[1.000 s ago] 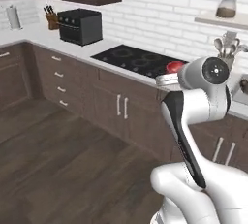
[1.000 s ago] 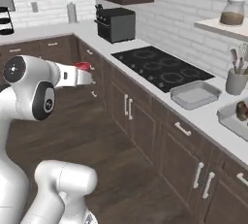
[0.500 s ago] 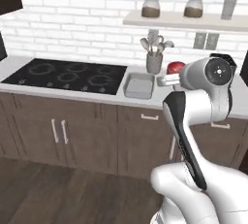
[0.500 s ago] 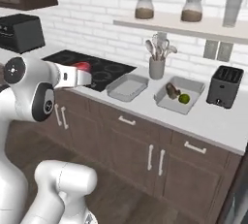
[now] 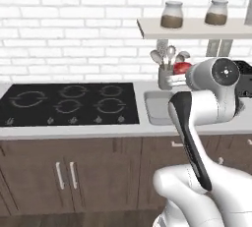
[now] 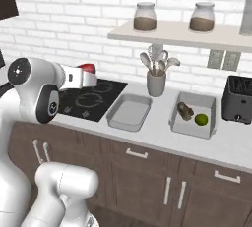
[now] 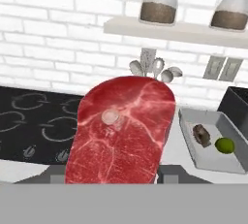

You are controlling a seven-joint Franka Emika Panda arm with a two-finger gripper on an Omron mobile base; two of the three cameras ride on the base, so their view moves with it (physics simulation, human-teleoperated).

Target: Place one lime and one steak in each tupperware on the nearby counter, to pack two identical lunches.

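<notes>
1. Since the earlier frame, the base was driven along the bench (image 6: 162,137); the scene is shifted.
2. The red steak (image 7: 121,131) is gripped by the closed pincer (image 6: 89,77).
3. The empty tupperware (image 6: 129,113) is seen lower right of it.

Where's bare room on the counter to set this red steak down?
The shallow grey tray beside the black cooktop is bare. Open pale counter lies between both trays. The other grey tray already holds a dark brown steak and green lime.
</notes>
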